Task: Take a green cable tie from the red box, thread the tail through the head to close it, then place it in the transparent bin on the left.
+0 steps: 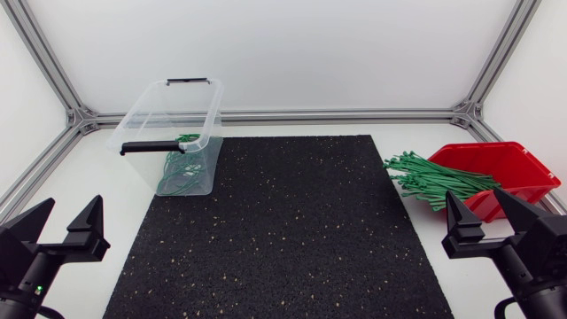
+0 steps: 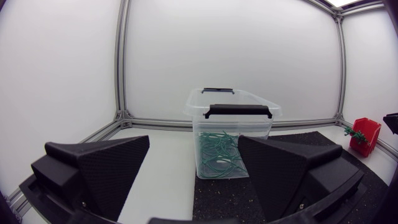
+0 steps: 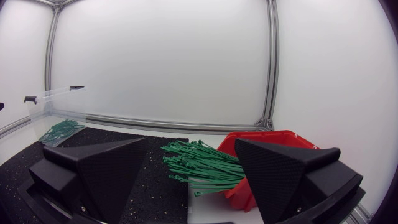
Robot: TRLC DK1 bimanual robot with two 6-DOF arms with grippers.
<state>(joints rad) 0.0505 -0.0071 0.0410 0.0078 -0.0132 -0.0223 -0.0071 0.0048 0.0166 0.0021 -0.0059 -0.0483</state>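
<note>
Head view: a black speckled mat [image 1: 283, 230] covers the middle of the white table [image 1: 84, 173], with aluminium rails along the table's edges. The transparent bin [image 1: 146, 120] stands at 10 o'clock, straddling the mat's border, and holds looped ties [image 1: 182, 173]. The red box [image 1: 496, 164] sits at 3 o'clock, and a bundle of green cable ties [image 1: 434, 177] spills over its 9 o'clock rim toward the mat. The left gripper [image 1: 73, 202] at 8 o'clock and the right gripper [image 1: 474, 195] at 4 o'clock both stand wide apart and hold nothing. Left wrist view: the left gripper [image 2: 194, 140] is spread wide and empty; the transparent bin [image 2: 233, 99] stands straight ahead at the mat's [image 2: 217, 193] border, looped ties [image 2: 217, 155] inside, and the red box [image 2: 365, 132] is well apart across the table. Right wrist view: the right gripper [image 3: 191, 142] gapes wide, bare; the green cable ties [image 3: 199, 165] lie just ahead, overhanging the red box [image 3: 273, 138]; the transparent bin [image 3: 56, 102] stands far across the mat [image 3: 112, 137].
</note>
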